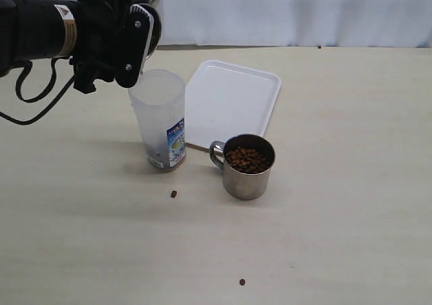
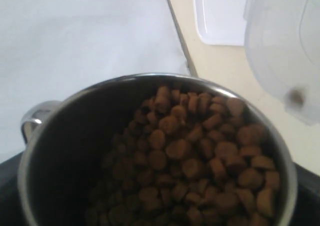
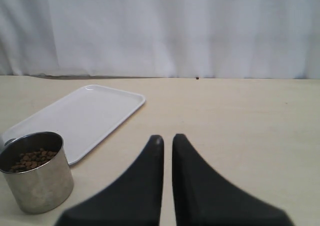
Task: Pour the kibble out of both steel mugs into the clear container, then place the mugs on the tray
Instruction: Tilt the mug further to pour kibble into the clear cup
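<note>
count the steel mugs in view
2. One mug stands on the table beside the clear container; the other mug, with kibble inside, is held in the left claw near its rim.

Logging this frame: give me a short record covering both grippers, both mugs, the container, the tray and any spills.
left gripper: closed on the held mug, raised over the container's mouth
held mug: holds plenty of kibble
right gripper: shut, holding nothing, above the table
second mug: upright on the table, right of the container, full
container: upright, a few pellets at its bottom
tray: behind, no mug on it
spills: two loose pellets on the table
</note>
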Tool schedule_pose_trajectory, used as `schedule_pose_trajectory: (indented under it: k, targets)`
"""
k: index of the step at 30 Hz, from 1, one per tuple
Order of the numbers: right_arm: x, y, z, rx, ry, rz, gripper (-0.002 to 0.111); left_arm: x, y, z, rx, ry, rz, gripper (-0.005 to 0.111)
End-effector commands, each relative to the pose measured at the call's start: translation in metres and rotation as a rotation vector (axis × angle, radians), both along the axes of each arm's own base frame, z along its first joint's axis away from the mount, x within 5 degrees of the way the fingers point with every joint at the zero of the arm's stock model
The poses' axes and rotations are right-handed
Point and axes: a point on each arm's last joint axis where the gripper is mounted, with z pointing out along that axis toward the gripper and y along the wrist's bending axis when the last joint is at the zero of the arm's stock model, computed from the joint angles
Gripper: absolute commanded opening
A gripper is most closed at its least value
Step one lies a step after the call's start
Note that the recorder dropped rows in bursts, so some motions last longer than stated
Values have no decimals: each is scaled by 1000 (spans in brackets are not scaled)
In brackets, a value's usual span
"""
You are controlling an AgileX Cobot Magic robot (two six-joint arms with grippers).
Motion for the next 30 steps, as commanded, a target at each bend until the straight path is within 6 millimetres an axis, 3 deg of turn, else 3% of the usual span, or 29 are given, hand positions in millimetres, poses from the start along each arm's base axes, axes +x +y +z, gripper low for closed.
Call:
schedule_pose_trajectory:
  k: [1, 30]
  targets:
    - [0, 0, -1, -4, -8, 4, 5, 1, -1, 5, 5, -19, -5, 0]
    - [0, 0, -1, -4, -8, 4, 5, 1, -1, 5, 92, -54, -59, 0]
